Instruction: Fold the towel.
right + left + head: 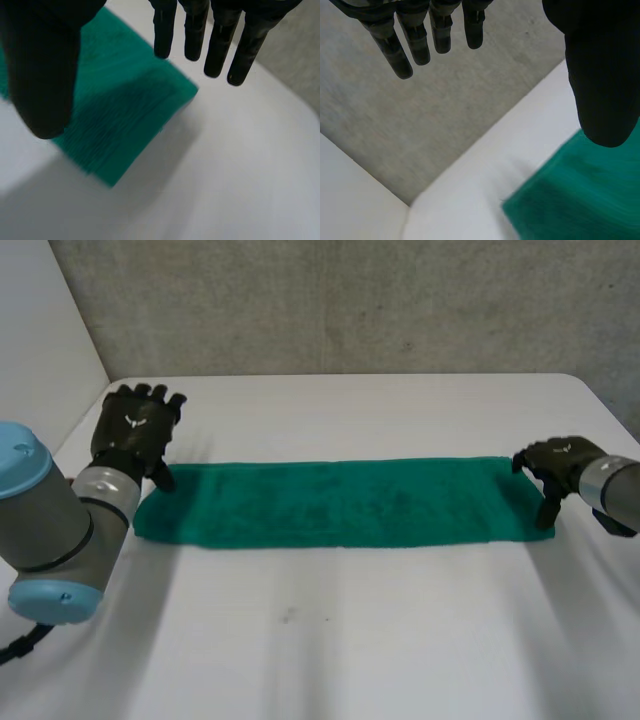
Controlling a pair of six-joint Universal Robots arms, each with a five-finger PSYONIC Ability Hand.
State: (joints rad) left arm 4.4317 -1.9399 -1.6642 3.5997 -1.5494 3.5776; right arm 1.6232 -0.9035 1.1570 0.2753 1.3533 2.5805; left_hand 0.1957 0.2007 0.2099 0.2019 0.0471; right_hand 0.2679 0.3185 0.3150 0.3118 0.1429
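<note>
Lying flat across the middle of the white table [330, 640], the towel [340, 502] is a deep green, fuzzy cloth already folded into one long, narrow band that runs from side to side. Its long edges are straight and nearly parallel. Its surface is smooth with only faint darker patches in the nap, and the near edge shows some thickness. The corners at the left end are a little rounded; the right end is squarer.

The left hand [138, 430] sits at the band's left end, by the far corner. Its fingers [415, 40] are straight and slightly spread, pointing away toward the grey wall [350, 310]. Its thumb [602, 75] stands well apart from them with its tip at the towel's corner; whether the tip touches the cloth cannot be told. The hand has hold of nothing.

The right hand [562, 462] is at the band's right end. Its fingers [220, 45] are straight and side by side above the far corner. The thumb [40, 65] is wide apart from them, close to the near corner, so the end of the towel lies below the gap. Nothing is pinched or gripped in it.
</note>
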